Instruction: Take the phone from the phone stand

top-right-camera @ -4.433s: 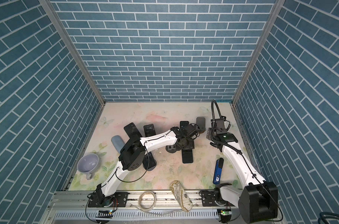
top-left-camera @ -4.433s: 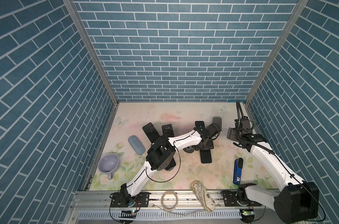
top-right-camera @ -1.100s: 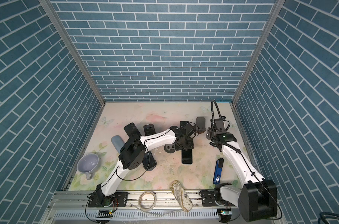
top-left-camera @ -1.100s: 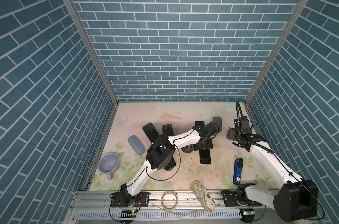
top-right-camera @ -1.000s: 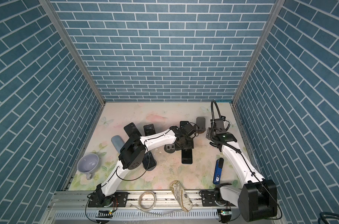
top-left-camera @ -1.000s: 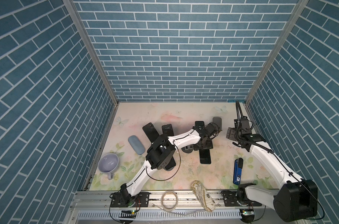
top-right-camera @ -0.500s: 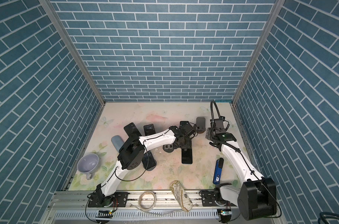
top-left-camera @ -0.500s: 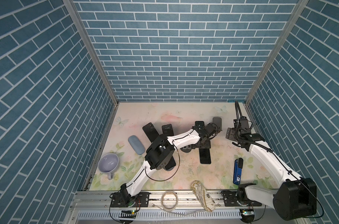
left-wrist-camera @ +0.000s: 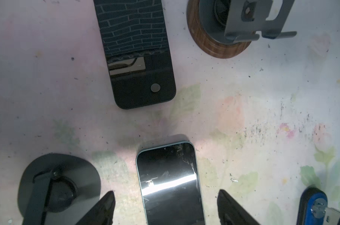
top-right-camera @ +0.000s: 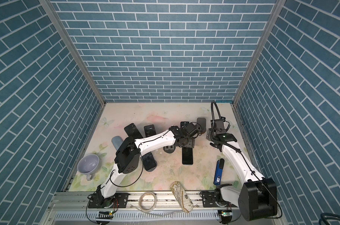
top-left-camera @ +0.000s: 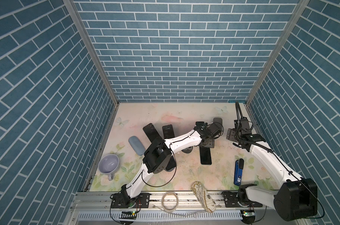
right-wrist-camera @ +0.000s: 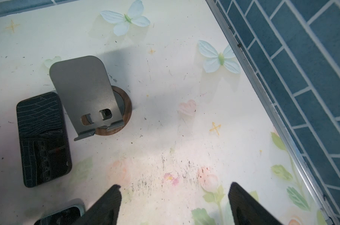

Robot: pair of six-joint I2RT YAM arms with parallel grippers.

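Observation:
The phone (left-wrist-camera: pixel 169 185), dark-screened with a teal rim, lies flat on the table; both top views show it (top-left-camera: pixel 205 157) (top-right-camera: pixel 187 155). My left gripper (left-wrist-camera: pixel 165 191) hovers over its far end (top-left-camera: pixel 207 143), open, with a gap between each finger and the phone's sides. The black round-based phone stand (left-wrist-camera: pixel 58 187) sits just beside it with nothing on it (top-left-camera: pixel 186 150). My right gripper (right-wrist-camera: pixel 174 185) is open over bare table to the right (top-left-camera: pixel 230 134), holding nothing.
A grey stand on a wooden base (right-wrist-camera: pixel 91 97) and a black phone (right-wrist-camera: pixel 42 140) lie behind. A blue tool (top-left-camera: pixel 238 171) is at the front right. More dark phones (top-left-camera: pixel 151 131), a grey-blue case (top-left-camera: pixel 136 145) and a mug (top-left-camera: pixel 108 163) are on the left.
My left gripper's jaws have spread apart around the phone, which stays flat on the table. The right arm has hardly moved.

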